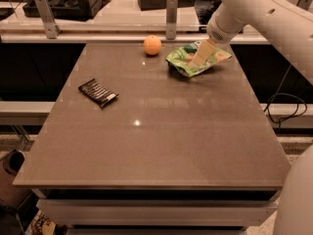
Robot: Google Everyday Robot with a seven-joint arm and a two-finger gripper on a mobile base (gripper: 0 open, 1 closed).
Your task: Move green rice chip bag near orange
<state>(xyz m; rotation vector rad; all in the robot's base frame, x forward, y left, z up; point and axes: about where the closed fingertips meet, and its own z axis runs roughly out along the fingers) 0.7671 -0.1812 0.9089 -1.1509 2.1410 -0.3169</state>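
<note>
The green rice chip bag [183, 62] lies crumpled on the far right part of the table. The orange [152, 45] sits on the table just left of it, a short gap away. My gripper [201, 57] comes down from the white arm [254, 11] at the upper right and hovers over the middle of the bag, covering part of it.
A black snack bar [98, 92] lies on the left side of the brown table [156, 146]. Two metal posts [171, 16] stand on a rail behind the far edge. A cable [286, 106] hangs off to the right.
</note>
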